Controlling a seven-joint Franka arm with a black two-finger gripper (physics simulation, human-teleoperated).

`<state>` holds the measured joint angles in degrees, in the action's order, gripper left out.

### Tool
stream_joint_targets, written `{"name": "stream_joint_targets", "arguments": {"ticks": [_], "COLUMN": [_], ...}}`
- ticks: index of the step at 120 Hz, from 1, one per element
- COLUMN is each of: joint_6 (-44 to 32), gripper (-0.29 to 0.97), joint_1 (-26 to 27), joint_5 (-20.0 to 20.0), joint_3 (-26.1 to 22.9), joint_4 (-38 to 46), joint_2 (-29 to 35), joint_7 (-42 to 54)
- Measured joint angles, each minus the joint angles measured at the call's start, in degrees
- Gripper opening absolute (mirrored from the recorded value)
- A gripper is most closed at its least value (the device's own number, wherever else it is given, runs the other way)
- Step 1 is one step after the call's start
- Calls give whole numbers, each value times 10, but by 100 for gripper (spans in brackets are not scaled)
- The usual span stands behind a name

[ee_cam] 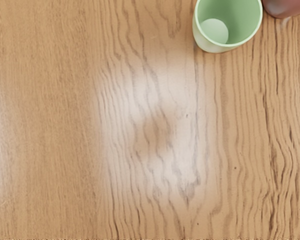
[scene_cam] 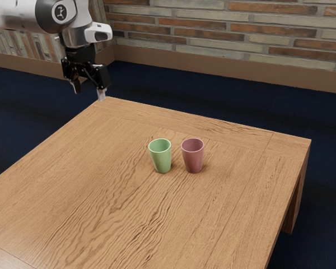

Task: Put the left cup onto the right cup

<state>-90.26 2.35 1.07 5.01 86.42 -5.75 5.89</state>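
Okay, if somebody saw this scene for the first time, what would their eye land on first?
Probably the two upright cups side by side near the middle of the wooden table: a green cup on the exterior view's left, a pink cup close beside it. Then the black gripper, open and empty, hanging above the table's far corner, well away from both.

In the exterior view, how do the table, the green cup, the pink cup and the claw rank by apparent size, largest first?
1. the table, by far the largest.
2. the claw, slightly bigger-looking than either cup; it is farther from the camera, so this is unsure.
3. the green cup and the pink cup look alike: no ranking.
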Motion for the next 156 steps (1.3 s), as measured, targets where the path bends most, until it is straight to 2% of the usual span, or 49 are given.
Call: {"name": "stream_joint_targets", "arguments": {"ticks": [32, 48, 113, 134, 156], "joint_6": [3, 4, 3, 3, 3], "gripper": [68, 68, 68, 68, 68], "joint_1": [-2, -8, -25, -25, -22], "joint_5": [-2, -4, -5, -5, -5], "joint_3": [0, 1, 1, 0, -1], "joint_4": [-20, -50, -270, -336, -347], "joint_2": [-23, -69, -268, -315, -338], "joint_7": [1, 1, 1, 2, 2]}}
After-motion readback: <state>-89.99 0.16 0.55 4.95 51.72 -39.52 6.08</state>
